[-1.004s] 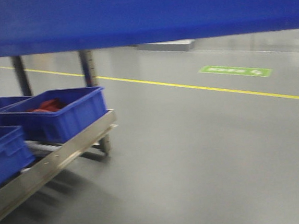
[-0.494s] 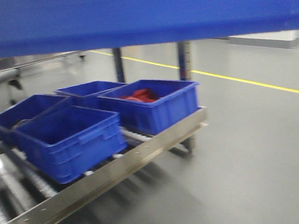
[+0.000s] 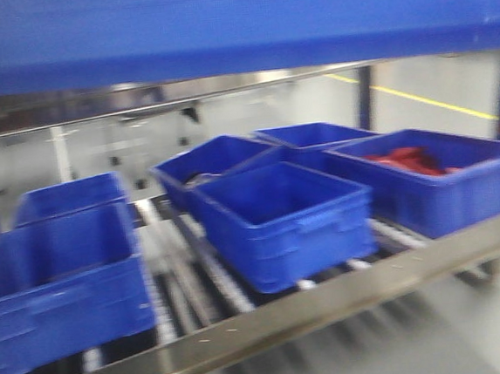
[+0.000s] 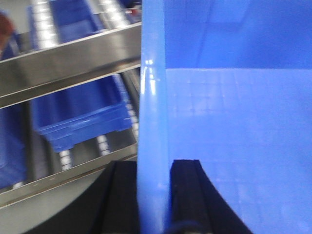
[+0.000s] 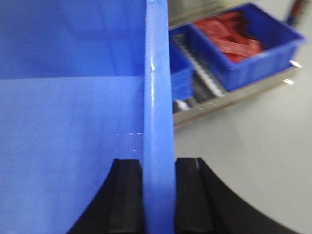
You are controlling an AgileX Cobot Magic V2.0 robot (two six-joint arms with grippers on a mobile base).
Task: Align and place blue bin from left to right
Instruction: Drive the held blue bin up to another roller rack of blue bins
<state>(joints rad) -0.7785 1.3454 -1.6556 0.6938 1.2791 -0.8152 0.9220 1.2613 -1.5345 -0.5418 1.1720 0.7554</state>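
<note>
The blue bin (image 3: 236,22) fills the top band of the front view, held in the air. Its rim runs up the middle of each wrist view. Below it, the roller rack (image 3: 331,307) carries darker crates (image 3: 279,219). The left gripper (image 4: 155,195) and the right gripper (image 5: 158,195) are each clamped on a wall of the bin. I think both arms should lower it together, level and square to the front rail.
</note>
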